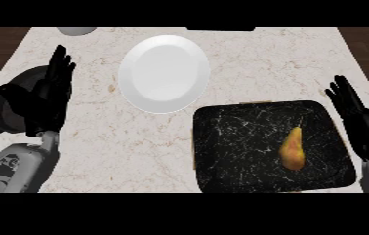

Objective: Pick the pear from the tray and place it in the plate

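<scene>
**On the tray, a pear waits**

Over on the black tray (238,146), the pear (292,150) lies stem-up, untouched. Right hand (351,113) hovers just beside, fingers straight; left hand (52,90) rests open. Best approach: come down over the fat end, then carry to the white plate (164,73).

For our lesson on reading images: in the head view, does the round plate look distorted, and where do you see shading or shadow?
Head view: the white plate looks taller than wide, an effect of the steep viewing angle; its rim is shaded slightly grey around a brighter centre. The pear lies on the dark marbled tray, brighter on one side; no clear cast shadow shows on the counter.
</scene>
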`<act>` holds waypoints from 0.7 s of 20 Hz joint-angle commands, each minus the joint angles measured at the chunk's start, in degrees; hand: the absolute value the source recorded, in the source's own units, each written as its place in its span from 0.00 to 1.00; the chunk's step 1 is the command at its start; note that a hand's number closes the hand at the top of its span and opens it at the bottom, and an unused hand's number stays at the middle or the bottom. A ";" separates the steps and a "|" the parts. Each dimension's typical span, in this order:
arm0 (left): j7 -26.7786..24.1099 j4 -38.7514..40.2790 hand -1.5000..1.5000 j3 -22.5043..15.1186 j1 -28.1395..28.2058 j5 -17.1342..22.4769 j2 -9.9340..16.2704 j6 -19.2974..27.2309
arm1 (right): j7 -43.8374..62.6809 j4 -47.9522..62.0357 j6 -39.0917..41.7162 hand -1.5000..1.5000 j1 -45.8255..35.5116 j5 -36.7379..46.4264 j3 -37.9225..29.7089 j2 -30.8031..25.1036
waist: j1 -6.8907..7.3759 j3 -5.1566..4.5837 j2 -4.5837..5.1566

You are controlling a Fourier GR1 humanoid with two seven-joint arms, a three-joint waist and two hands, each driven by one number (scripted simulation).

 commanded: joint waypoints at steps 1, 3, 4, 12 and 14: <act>-2.80 -1.38 0.50 1.59 4.56 -0.27 -0.08 -3.05 | 7.95 -5.55 -3.14 1.00 -3.65 -0.77 -1.11 1.50 | -0.83 0.53 0.53; -5.81 -1.55 0.50 -0.80 8.36 0.61 0.73 -6.81 | 10.97 -7.76 -10.75 1.00 -7.53 -1.24 0.14 7.36 | -0.05 0.45 0.44; -7.23 1.61 0.50 -0.09 7.89 0.75 1.65 -8.54 | 12.88 -10.45 -15.84 1.00 -7.27 0.66 2.96 11.53 | -0.45 0.37 0.49; -14.01 4.94 0.50 -2.85 14.22 1.47 -0.60 -13.23 | 2.64 -12.83 -44.72 0.00 -2.84 21.92 4.00 19.06 | -1.26 0.38 0.47; -14.94 7.72 0.50 -1.34 12.22 2.05 -0.61 -14.68 | 3.71 -14.38 -50.00 0.00 -2.59 28.35 10.25 23.34 | -1.22 0.41 0.57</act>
